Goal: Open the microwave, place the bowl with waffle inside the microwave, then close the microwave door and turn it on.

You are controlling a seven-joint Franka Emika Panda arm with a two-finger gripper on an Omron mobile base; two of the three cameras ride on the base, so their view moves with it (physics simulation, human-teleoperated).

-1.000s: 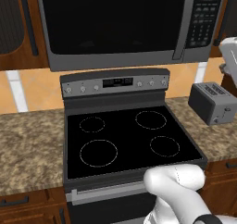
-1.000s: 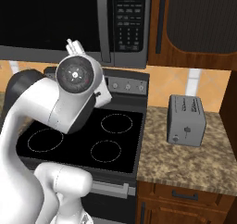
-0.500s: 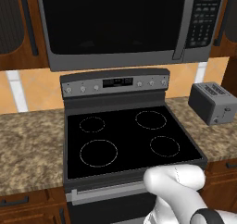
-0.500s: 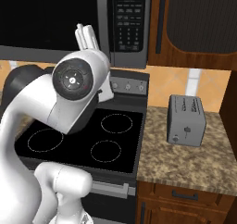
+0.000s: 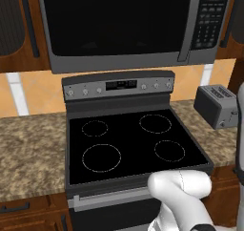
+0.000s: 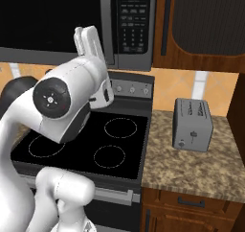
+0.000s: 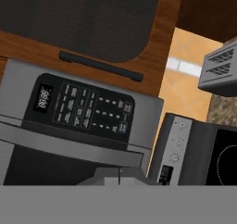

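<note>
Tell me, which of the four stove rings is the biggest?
The front-left ring on the stove; the other three are clearly smaller circles.

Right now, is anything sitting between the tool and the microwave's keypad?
Nothing visible stands between them. In the hand view the shut tool faces the microwave, with its keypad and the door's bar handle unobstructed ahead. The toaster and stove lie off to one side.

The microwave (image 5: 128, 27) is hanging above the stove (image 5: 133, 144); the toaster (image 5: 218, 106) is sitting on the counter (image 6: 201, 171) right of the stove.
</note>
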